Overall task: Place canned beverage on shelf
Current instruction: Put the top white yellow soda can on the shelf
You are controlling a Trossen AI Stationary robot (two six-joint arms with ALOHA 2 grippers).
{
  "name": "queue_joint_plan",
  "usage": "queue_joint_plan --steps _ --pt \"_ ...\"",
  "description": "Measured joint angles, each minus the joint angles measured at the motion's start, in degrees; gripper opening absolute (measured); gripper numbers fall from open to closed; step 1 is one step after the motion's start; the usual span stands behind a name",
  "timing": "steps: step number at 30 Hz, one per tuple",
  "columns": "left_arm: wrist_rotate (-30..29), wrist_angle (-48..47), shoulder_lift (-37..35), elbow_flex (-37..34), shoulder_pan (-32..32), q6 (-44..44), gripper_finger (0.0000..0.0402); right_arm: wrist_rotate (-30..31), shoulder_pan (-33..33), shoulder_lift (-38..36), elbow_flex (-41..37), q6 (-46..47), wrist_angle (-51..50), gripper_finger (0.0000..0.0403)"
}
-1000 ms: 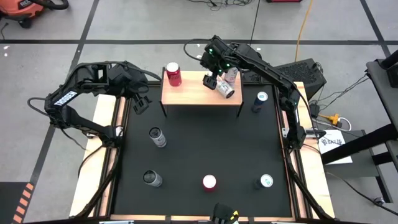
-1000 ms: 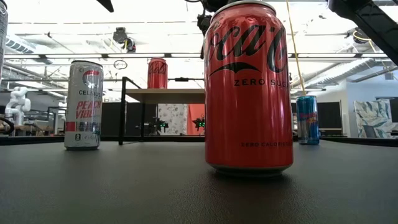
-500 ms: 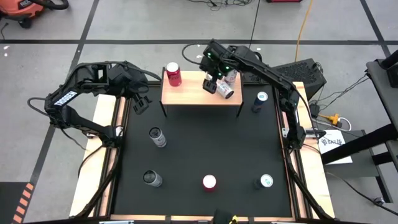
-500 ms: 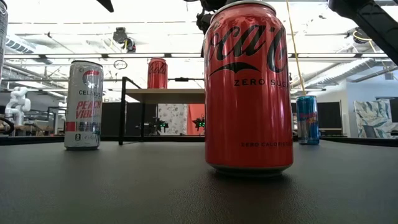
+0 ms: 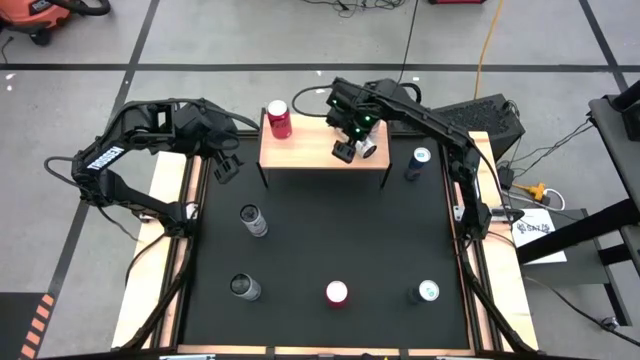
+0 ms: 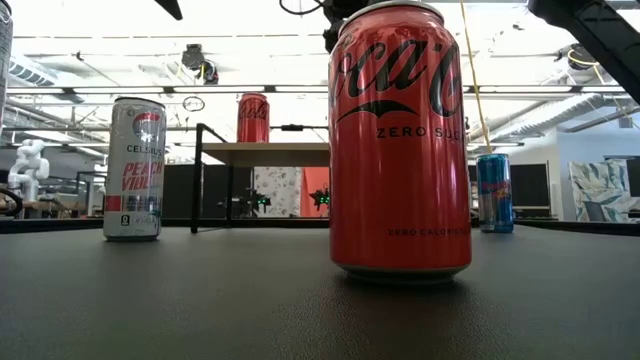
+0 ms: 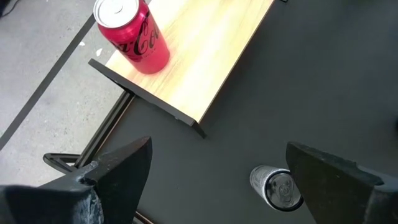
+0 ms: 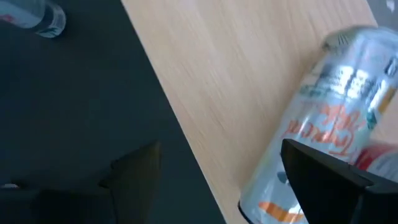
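Three cans sit on the shelf (image 5: 310, 148): a red can (image 5: 279, 119) at its far left, and a silver can (image 5: 366, 145) and one more at its right, beside the right gripper (image 5: 347, 147), whose fingers are spread. Five more cans stand on the black mat (image 5: 330, 240). The left gripper (image 5: 226, 165), fingers spread, hangs left of the shelf.

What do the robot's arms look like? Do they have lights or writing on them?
Both arms are black, built from chunky jointed segments with thin black cables looping alongside. The left arm has a white label with lettering on one link. The right arm shows small green lights near its wrist. Each pincer, like the left pincer, has two dark, flat, wedge-shaped fingers.
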Motion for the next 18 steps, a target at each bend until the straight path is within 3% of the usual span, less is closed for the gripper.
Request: queue_joint_plan --steps 18 --pt "0.02 -0.09 0.00 0.00 0.00 -0.02 0.0373 0.31 0.34 0.00 0.00 6.46 -5.50 0.0313"
